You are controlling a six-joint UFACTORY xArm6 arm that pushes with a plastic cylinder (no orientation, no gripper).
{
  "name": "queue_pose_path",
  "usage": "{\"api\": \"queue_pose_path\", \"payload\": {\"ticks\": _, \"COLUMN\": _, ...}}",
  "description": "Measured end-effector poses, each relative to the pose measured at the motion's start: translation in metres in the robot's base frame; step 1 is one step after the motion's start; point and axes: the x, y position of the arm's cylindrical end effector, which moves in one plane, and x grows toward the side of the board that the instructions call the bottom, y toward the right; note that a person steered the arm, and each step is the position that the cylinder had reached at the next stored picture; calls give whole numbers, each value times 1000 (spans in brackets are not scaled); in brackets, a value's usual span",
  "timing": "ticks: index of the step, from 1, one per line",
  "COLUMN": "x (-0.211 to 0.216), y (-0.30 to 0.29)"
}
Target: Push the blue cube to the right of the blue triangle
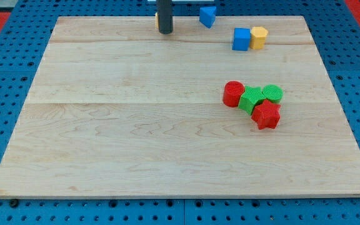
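The blue cube (241,39) sits near the board's top edge at about one o'clock from centre, touching a yellow block (259,37) on its three o'clock side. The blue triangle (207,15) lies at roughly eleven o'clock from the cube, near but apart. So the cube is already rightward of the triangle, though lower (a nudge toward twelve o'clock would square it up, I judge). My tip (165,31) rests at nine o'clock from the triangle, touching no block; being a bare rod, it holds nothing. A red-and-green cluster (255,103) lies well apart at five o'clock
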Motion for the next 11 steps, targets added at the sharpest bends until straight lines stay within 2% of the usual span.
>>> {"api": "queue_pose_path", "payload": {"ticks": 1, "x": 45, "y": 47}}
{"api": "queue_pose_path", "payload": {"ticks": 2, "x": 63, "y": 103}}
{"api": "queue_pose_path", "payload": {"ticks": 5, "x": 35, "y": 165}}
{"api": "queue_pose_path", "payload": {"ticks": 6, "x": 13, "y": 170}}
{"api": "queue_pose_path", "payload": {"ticks": 8, "x": 20, "y": 138}}
{"api": "queue_pose_path", "payload": {"ticks": 11, "x": -8, "y": 136}}
